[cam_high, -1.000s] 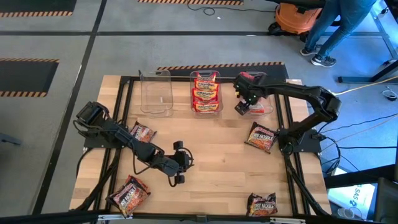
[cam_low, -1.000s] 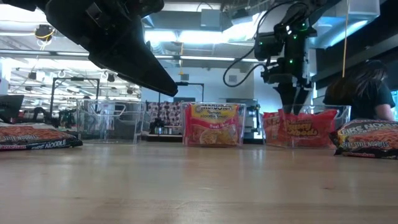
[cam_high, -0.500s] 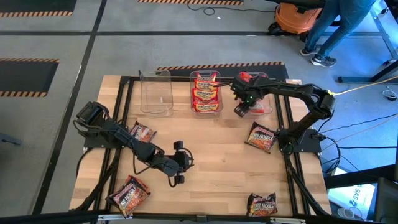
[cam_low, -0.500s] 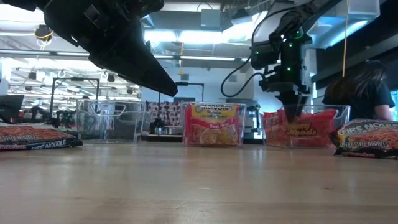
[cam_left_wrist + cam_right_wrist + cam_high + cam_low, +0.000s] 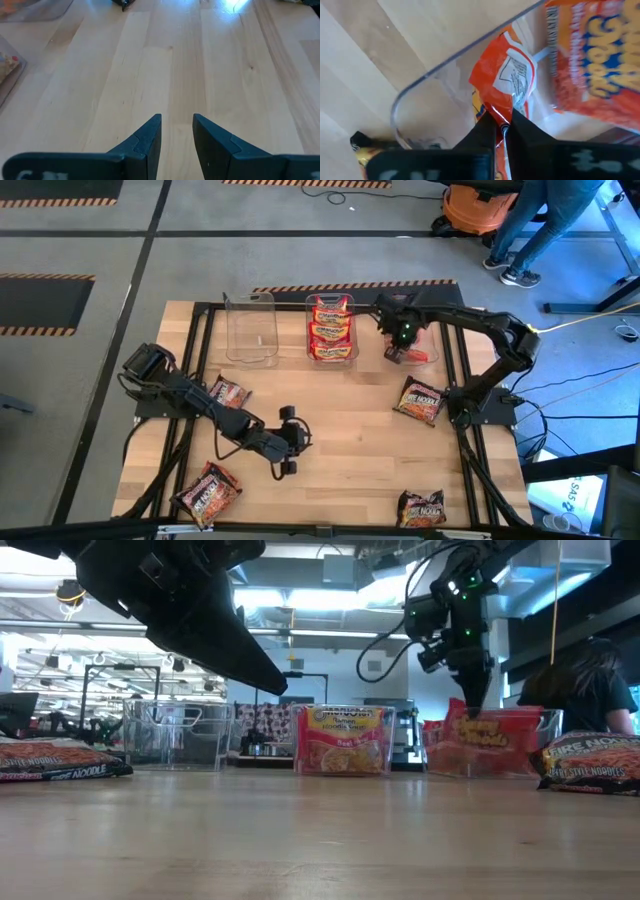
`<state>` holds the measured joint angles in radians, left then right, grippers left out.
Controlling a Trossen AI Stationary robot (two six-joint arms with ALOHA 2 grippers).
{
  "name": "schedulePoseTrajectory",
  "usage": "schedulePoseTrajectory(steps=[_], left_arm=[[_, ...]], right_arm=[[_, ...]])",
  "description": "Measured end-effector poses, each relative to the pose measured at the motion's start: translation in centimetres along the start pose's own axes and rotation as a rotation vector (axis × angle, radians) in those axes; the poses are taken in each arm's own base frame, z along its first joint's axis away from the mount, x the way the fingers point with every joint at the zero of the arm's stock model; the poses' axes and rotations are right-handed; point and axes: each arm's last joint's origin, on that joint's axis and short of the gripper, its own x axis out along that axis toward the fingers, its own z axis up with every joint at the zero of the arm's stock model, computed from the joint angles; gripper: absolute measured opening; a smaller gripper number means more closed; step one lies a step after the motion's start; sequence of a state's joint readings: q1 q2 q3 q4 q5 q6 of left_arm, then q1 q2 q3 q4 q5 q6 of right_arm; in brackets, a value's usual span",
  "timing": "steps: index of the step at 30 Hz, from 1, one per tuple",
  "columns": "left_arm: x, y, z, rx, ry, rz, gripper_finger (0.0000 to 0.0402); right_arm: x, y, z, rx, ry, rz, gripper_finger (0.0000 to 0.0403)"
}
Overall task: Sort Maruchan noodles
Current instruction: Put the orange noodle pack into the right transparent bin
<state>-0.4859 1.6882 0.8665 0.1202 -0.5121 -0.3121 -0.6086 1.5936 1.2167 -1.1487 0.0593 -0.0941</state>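
Right hand (image 5: 503, 131) has closed on a red packet's (image 5: 507, 80) edge, bin-hidden.

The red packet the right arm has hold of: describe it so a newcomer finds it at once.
Along the table's far edge stand three clear bins; take the rightmost bin. The red packet stands tilted inside, its edge pinched by the right gripper. The packets in the middle bin stand upright and untouched.

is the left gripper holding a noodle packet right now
No. In the left wrist view the left gripper has a bare gap between its fingers, with only the wooden table beneath.
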Motion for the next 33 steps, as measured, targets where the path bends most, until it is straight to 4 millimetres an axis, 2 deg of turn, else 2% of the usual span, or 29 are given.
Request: schedulePoseTrajectory(steps=[4, 9, 12, 15, 22, 27, 33], left_arm=[[0.1, 0.2, 0.1, 0.002, -0.001, 0.006, 0.0105], [0.2, 0.4, 0.1, 0.001, -0.001, 0.010, 0.0105], [0.2, 0.4, 0.1, 0.001, -0.001, 0.010, 0.0105], [0.2, 0.5, 0.2, -0.001, -0.001, 0.012, 0.0105], [0.3, 0.5, 0.2, -0.002, -0.002, 0.012, 0.0105], [0.3, 0.6, 0.2, -0.006, -0.004, 0.017, 0.0105], [0.5, 0.9, 0.3, 0.015, -0.002, 0.024, 0.0105]], right_arm=[[-0.3, -1.5, 0.0, -0.049, -0.016, -0.003, 0.0011], [0.3, -2.8, -0.8, -0.193, 0.004, 0.132, 0.0008], [0.4, -3.5, -0.9, -0.208, -0.014, 0.143, 0.0003], [0.4, -4.2, -0.6, -0.188, -0.054, 0.125, 0.0006], [0.4, -4.7, 0.1, -0.193, -0.086, -0.040, 0.0028], [0.3, -5.1, 0.5, -0.206, -0.103, -0.142, 0.0064], [0.2, -5.5, 1.1, -0.191, -0.144, -0.234, 0.0144]])
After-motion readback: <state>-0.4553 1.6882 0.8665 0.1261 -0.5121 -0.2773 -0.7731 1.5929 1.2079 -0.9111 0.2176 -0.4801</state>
